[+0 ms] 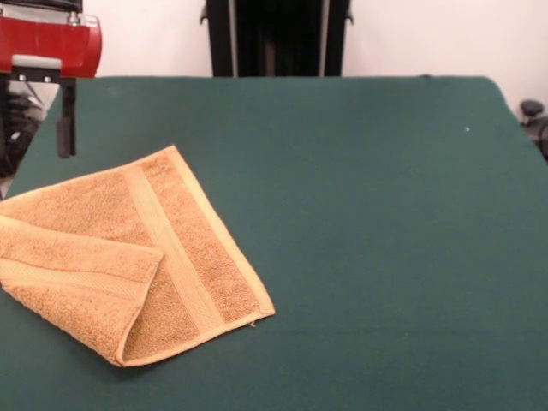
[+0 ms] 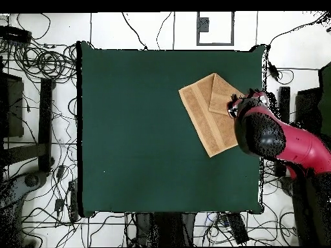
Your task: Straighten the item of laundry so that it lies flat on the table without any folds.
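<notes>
Lying on the green desk (image 1: 360, 223), the towel (image 1: 184, 248) is not flat yet. It sits close to one side edge of the desk, the left edge when I look across at the robot, and a little nearer to me than the middle. One corner is folded over on top of the rest, like a flap, and its tip points toward the middle of the towel.

The red arm (image 2: 284, 139) hangs up high over that same edge, just past the towel. The jaws (image 1: 64, 128) are not touching it and hold nothing. They are almost fully open.

I think the towel is soft, light and floppy. It would bend and drag, not slide stiffly. The best place to pinch it looks like the tip of the folded flap (image 1: 157, 254), then pull that corner out and away.
</notes>
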Controlling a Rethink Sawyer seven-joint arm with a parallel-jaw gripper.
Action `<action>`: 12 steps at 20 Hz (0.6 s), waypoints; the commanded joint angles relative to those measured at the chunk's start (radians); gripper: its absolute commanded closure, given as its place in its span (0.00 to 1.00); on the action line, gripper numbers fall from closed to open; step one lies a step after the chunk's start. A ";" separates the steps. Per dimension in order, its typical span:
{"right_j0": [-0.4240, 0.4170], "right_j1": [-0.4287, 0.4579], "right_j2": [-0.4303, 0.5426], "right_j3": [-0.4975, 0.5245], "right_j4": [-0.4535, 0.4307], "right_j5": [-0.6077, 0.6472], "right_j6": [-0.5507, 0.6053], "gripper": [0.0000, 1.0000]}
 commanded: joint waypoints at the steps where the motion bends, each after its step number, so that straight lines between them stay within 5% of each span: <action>1: 0.039 0.058 0.006 0.160 0.034 -0.016 0.249 0.00; 8: -0.051 0.103 0.152 0.214 0.043 -0.004 0.151 0.00; 12: -0.082 0.124 0.210 0.252 0.048 -0.078 0.189 0.00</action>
